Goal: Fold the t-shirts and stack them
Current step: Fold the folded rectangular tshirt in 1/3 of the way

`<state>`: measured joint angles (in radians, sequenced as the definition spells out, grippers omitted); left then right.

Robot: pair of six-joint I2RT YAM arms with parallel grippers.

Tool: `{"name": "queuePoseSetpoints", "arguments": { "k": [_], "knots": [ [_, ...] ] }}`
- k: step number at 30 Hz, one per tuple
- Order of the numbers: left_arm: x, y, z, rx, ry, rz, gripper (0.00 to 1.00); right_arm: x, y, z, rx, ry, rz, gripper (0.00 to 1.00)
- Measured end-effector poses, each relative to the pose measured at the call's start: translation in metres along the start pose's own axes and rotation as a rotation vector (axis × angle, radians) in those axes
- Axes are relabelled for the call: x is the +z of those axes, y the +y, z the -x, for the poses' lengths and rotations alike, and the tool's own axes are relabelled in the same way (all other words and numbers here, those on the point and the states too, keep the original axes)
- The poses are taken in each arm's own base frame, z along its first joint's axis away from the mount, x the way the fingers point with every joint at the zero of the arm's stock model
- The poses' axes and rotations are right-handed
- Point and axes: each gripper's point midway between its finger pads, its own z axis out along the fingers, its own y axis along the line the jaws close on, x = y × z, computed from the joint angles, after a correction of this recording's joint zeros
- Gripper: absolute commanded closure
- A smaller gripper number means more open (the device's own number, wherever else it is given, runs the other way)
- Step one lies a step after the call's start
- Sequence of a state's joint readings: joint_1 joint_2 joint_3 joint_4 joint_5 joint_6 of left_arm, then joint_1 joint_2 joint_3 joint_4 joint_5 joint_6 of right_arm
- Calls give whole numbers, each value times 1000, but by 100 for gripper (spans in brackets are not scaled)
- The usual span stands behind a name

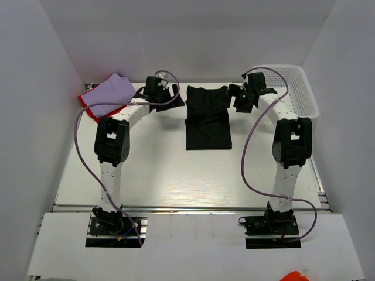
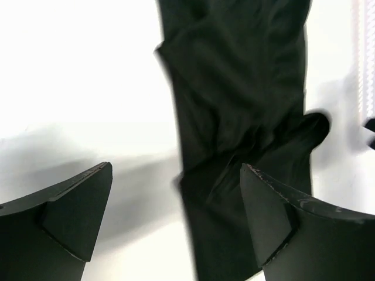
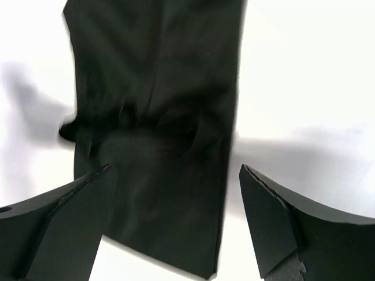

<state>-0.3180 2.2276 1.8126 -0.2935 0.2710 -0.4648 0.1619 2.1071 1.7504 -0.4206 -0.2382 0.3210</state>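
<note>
- Black t-shirt (image 1: 208, 117): folded to a narrow rectangle, wrinkled, lying flat at the table's 12 o'clock.
- Lavender t-shirt (image 1: 112, 92): folded, at 10 o'clock, lying atop the red t-shirt (image 1: 85, 103).

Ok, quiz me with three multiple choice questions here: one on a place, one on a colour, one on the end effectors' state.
1. Where is the white basket?
A. far right corner of the table
B. far left corner
C. between the arm bases
2. What colour shirt lies on the red shirt?
A. green
B. lavender
C. yellow
3. How are the left end effector and right end effector?
A. both shut
B. one open, one shut
C. both open
1 A: the top view shows it far right. 2 B: the lavender shirt covers the red one. 3 C: each wrist view shows fingers spread, gripping nothing.
</note>
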Motion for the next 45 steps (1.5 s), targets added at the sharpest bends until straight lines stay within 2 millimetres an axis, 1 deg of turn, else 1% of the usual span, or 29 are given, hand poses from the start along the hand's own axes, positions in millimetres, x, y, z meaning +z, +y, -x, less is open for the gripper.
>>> {"name": "queuePoseSetpoints", "arguments": {
  "k": [2,4,6,8,11,13,15,18,22,26,30,33,34,38,40,41,43,45],
  "knots": [
    [-13,7,-13,6,19,8,0,-14,7,-20,-17,29,34,10],
    [-29,9,-33,14,50,10,0,-25,17,-38,-46,44,86,10],
    [-45,5,-53,29,81,1,0,-34,31,-59,-78,72,145,10],
    [-64,-4,-75,46,108,-33,0,-37,47,-74,-113,93,207,10],
    [-85,-18,-100,65,136,-102,0,-31,71,-90,-163,124,289,10],
    [-91,-27,-115,79,151,-150,0,-24,83,-97,-180,137,328,10],
    [-91,-39,-127,98,173,-209,0,-14,89,-101,-190,147,356,10],
    [-87,-59,-136,142,187,-299,0,5,92,-104,-184,163,371,10],
    [-79,-91,-153,233,204,-426,0,29,89,-101,-162,163,369,10],
    [-70,-109,-176,319,234,-507,0,43,89,-97,-143,161,374,10],
    [-56,-112,-197,361,265,-541,0,53,90,-93,-121,147,377,10],
    [-39,-105,-212,365,298,-535,0,60,91,-85,-104,111,377,10],
    [-38,-107,-212,369,297,-554,0,63,91,-82,-97,97,377,10],
    [-37,-107,-212,379,293,-562,0,80,94,-56,-51,-5,371,10],
    [-37,-106,-212,389,286,-561,0,90,95,-39,-19,-63,370,10],
    [-38,-105,-213,394,282,-560,0,95,95,-28,-1,-92,363,10],
    [-42,-103,-215,399,281,-555,0,103,95,0,23,-172,350,10],
    [-45,-101,-216,401,280,-548,0,103,96,28,34,-239,344,10]
  ]
}}
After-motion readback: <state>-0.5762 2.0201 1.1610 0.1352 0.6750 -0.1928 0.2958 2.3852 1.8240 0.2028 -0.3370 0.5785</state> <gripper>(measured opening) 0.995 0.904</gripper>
